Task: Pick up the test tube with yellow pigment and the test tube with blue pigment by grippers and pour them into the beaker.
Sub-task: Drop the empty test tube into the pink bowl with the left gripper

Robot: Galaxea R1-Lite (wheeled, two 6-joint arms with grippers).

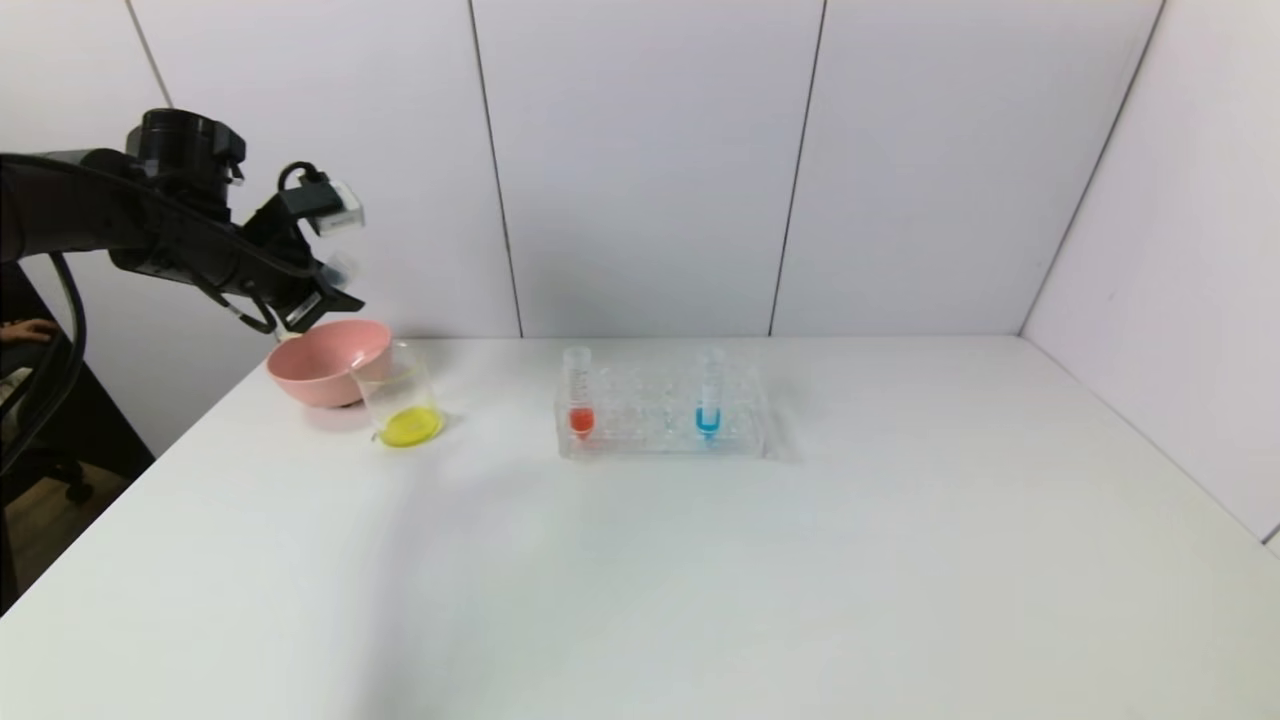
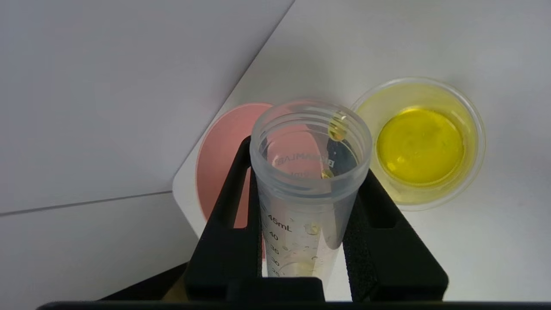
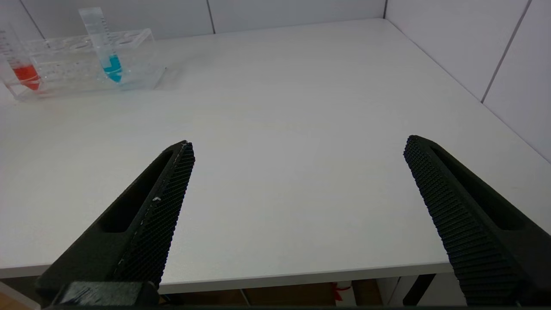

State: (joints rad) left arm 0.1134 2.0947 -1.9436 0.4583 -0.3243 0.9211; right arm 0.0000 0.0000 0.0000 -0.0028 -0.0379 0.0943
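My left gripper (image 1: 318, 300) (image 2: 308, 161) is raised at the table's far left, above the pink bowl and the beaker, shut on the yellow-pigment test tube (image 2: 301, 202). The tube is tilted and nearly empty, with only yellow drops near its mouth. The beaker (image 1: 396, 385) (image 2: 472, 129) stands in front of the bowl with yellow liquid in its bottom. The blue-pigment test tube (image 1: 709, 402) (image 3: 104, 43) stands upright in the clear rack. My right gripper (image 3: 299, 144) is open and empty over the table's near edge, out of the head view.
The pink bowl (image 1: 318, 365) (image 2: 219, 159) is close to the beaker at the far left corner. The clear rack (image 1: 660, 442) (image 3: 142, 64) at the table's middle also holds a red-liquid tube (image 1: 579, 398) (image 3: 19, 64). Walls stand behind and to the right.
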